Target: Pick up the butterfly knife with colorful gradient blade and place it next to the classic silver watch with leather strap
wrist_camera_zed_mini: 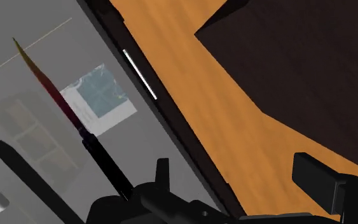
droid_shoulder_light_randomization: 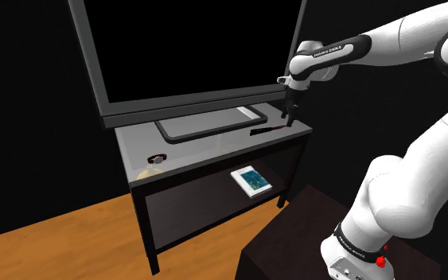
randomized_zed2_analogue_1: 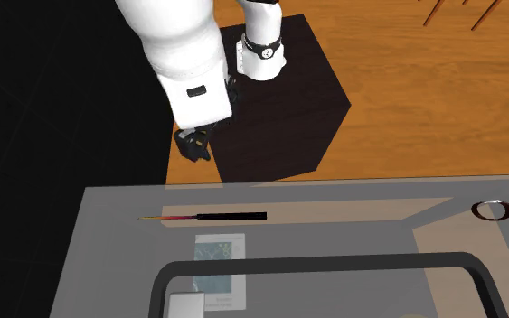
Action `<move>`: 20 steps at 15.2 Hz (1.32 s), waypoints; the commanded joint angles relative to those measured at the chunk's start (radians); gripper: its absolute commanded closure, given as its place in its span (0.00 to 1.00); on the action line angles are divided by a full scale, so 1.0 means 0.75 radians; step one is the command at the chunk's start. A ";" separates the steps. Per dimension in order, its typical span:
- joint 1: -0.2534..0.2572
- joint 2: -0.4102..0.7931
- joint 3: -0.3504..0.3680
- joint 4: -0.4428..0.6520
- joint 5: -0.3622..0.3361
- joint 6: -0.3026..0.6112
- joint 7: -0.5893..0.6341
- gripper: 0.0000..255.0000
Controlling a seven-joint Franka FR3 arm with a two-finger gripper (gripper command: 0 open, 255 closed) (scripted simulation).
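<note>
Our gripper [wrist_camera_zed_mini: 241, 173] hangs with jaws spread apart, holding nothing, just beside the butterfly knife [wrist_camera_zed_mini: 61, 105] (blade fading red to yellow). It lies flat along the table's [randomized_zed2_analogue_1: 334, 194] near edge, and the watch [droid_shoulder_light_randomization: 158, 158] sits well apart at the shoulder view's left.

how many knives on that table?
1. The knife lies on the table top near the edge facing the stand, tip pointing away from the watch. The shelf below is partly hidden.
</note>
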State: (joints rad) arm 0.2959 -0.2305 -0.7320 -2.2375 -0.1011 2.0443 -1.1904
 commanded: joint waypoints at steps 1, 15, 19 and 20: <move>0.051 0.134 -0.069 0.065 0.107 0.044 -0.213 0.00; -0.077 0.797 0.021 0.450 0.692 0.079 -1.085 0.00; -0.085 0.831 0.040 0.427 0.725 0.127 -1.105 0.00; -0.085 0.831 0.040 0.427 0.725 0.127 -1.105 0.00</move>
State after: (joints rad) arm 0.2317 0.3918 -0.7034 -1.9144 0.4411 2.1356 -2.0185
